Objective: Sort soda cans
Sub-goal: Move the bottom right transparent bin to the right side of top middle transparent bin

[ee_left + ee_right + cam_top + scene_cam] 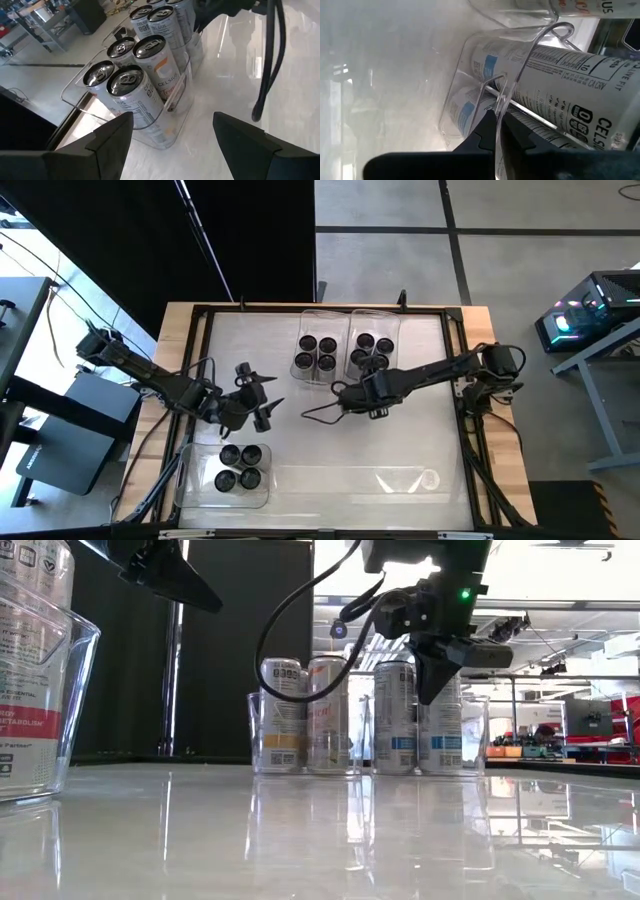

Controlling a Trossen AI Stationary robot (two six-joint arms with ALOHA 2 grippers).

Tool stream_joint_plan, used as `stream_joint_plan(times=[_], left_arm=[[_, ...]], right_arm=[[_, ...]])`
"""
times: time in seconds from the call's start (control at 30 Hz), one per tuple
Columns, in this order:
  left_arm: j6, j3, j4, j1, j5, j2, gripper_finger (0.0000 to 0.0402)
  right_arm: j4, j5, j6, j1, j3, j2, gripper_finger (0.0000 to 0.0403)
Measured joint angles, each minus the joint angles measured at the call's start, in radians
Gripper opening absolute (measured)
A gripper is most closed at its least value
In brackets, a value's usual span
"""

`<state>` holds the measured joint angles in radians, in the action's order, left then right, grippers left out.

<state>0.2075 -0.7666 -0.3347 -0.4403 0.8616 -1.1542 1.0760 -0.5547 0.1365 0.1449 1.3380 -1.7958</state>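
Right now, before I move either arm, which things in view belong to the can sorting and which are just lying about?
Job:
- far-left cans, four in a bin
- far-right cans, four in a bin
- near cans, four in a bin
- empty bin

Lying about:
- lit computer case, off the table
- grey stand, off the table

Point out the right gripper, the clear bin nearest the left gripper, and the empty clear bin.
Right gripper (338, 395), high view, closed fingertips.
Clear plastic bin of four cans (263, 496), high view, rim corner.
Empty clear plastic bin (345, 476), high view, bare floor.

Glossy white table (330, 430); clear plastic bins (318, 340); seemingly metal soda cans (150, 60).
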Motion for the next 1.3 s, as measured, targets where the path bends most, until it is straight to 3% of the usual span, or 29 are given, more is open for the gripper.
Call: stream_joint_plan(times=[0.33, 0.5, 0.9, 1.03, 1.17, 1.3], left_arm=[[0.026, 0.0, 0.003, 0.028, 0.0, 0.0, 0.0268], [0.027, 0.0, 0.006, 0.031, 0.0, 0.0, 0.0268], [0.027, 0.0, 0.02, 0.031, 0.001, 0.0, 0.0268], [0.027, 0.0, 0.023, 0.031, 0.001, 0.0, 0.0268], [0.027, 0.0, 0.027, 0.031, 0.001, 0.0, 0.0268], [0.038, 0.0, 0.027, 0.03, 0.001, 0.0, 0.0268]], right_arm=[[0.065, 0.04, -0.024, 0.039, -0.002, 0.034, 0.0], [0.081, 0.087, -0.019, -0.002, -0.002, 0.052, 0.0], [0.009, 0.058, 0.125, -0.138, -0.002, 0.052, 0.0], [0.007, 0.095, 0.112, -0.166, -0.002, 0.053, 0.0003], [0.006, 0.131, 0.104, -0.183, 0.0, 0.056, 0.0025], [0.003, 0.113, 0.101, -0.184, 0.001, 0.056, 0.0072]])
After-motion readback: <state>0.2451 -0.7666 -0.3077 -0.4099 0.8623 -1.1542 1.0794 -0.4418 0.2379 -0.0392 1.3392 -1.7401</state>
